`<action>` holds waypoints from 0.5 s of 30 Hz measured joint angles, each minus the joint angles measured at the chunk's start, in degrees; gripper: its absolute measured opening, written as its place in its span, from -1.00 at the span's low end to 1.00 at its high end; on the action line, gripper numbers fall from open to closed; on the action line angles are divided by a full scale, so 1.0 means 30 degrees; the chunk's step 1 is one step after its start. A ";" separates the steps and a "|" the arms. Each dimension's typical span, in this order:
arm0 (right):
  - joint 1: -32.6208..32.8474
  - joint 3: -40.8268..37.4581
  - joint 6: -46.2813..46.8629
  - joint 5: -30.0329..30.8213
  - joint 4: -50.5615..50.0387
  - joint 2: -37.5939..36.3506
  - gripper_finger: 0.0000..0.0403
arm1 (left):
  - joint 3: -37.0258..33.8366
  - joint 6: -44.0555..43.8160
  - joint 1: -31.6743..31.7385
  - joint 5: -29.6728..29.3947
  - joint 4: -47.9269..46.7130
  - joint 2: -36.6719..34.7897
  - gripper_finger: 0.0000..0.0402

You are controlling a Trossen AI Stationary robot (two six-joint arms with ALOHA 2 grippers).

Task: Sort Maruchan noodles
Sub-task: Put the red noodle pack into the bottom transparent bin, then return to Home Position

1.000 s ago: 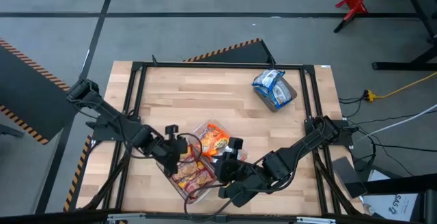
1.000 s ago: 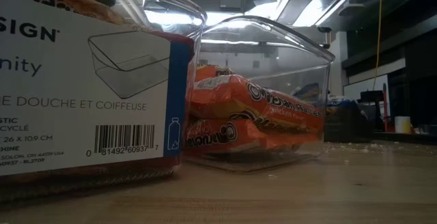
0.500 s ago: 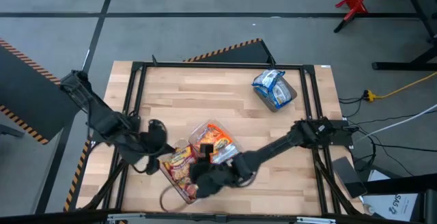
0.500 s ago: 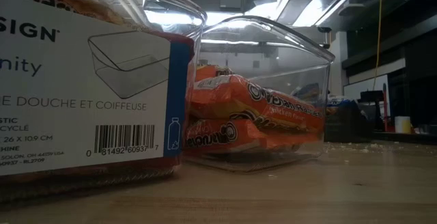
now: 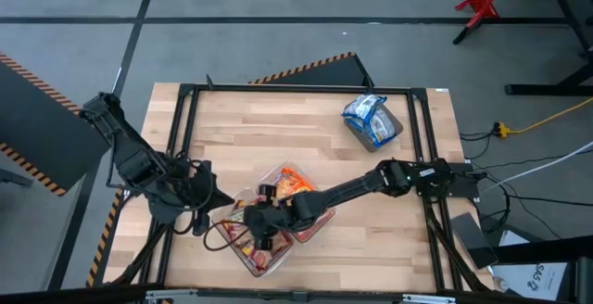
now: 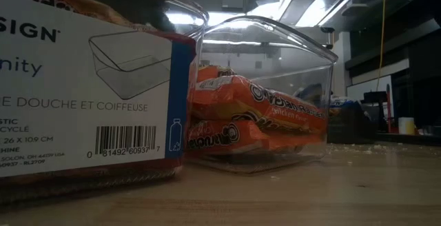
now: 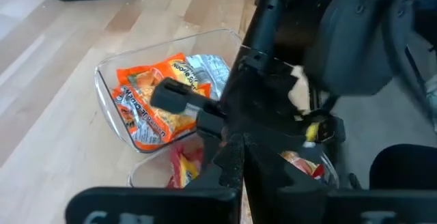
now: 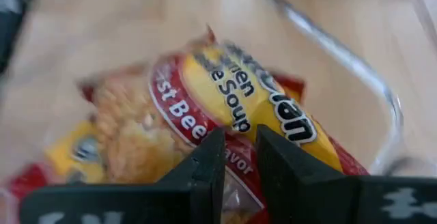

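My right gripper point(image 5: 260, 228) reaches in from the table's right and is shut on a red and yellow Maruchan packet point(image 8: 225, 94), over the clear tub of red packets point(image 5: 252, 253) near the front edge. Beside it, a second clear tub point(image 5: 295, 189) holds orange packets point(image 6: 255, 112). Blue packets point(image 5: 371, 119) lie in a tub at the far right. My left gripper point(image 5: 206, 200) hangs shut and empty to the left of the tubs. In the low view the labelled red tub point(image 6: 89, 88) stands in front. My right gripper pinches the red packet between its two fingers point(image 8: 205, 166), which slant down from the table's right. The packet's printed face point(image 8: 235, 132) runs forward past the fingertips, bent into a hump. The fingers hide the exact place of contact. The tub's rim point(image 8: 341, 50) shows beyond it.
A black metal frame point(image 5: 185, 109) rings the wooden table. The right arm point(image 7: 300, 74) fills much of the left wrist view, close in front of the left arm. Bare wood point(image 5: 259, 128) lies across the table's far half.
My right gripper has swung toward the table's left and come down over the tub of red packets, carrying the red packet. My left gripper has drawn back toward the left edge, risen and rolled, staying shut.
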 joint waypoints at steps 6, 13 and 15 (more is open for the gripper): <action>-0.0071 0.0000 -0.1451 0.0189 0.1100 -0.0330 -0.64 | 0.0000 0.0647 0.0007 0.0150 -0.0013 0.0000 -0.94; 0.0188 0.0007 -0.2386 0.1463 -0.1156 -0.3618 -0.64 | 0.0000 0.1564 -0.0053 0.0216 -0.1083 0.0000 -0.90; 0.0411 0.0007 -0.3011 0.1239 -0.2141 -0.5018 -0.64 | 0.0000 0.2754 -0.0277 0.0077 -0.0962 -0.0133 -0.90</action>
